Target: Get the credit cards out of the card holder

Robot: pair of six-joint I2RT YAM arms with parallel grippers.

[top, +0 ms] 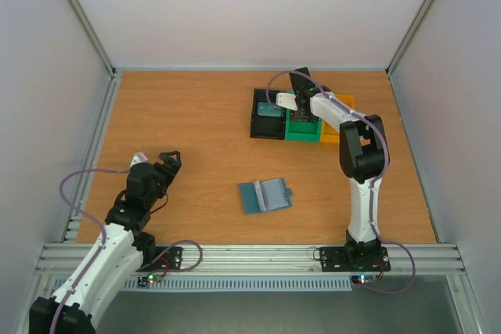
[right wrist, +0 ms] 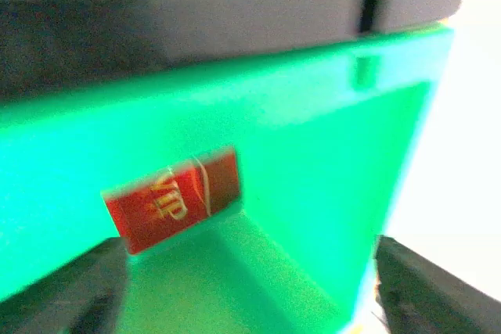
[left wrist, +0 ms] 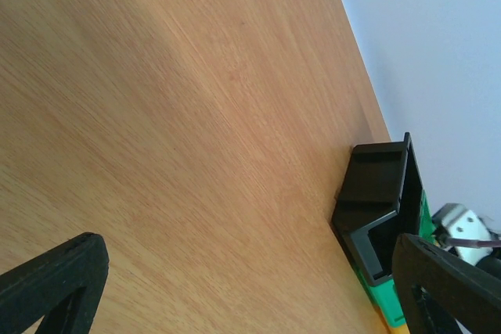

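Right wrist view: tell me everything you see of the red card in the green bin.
The red card is a thin, plastic-looking rectangle with pale VIP print and a darker band at one end. It sits tilted inside the green bin, apparently resting where wall meets floor. Nothing grips it; the picture is blurred.

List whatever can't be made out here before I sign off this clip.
Card holder, top view: too small to tell whether any pocket holds a card.
Red card, right wrist view: blurred, fine print unreadable.
Yellow bin, top view: inside hidden by the right arm.
Black bin, left wrist view: floor hidden by its own wall.
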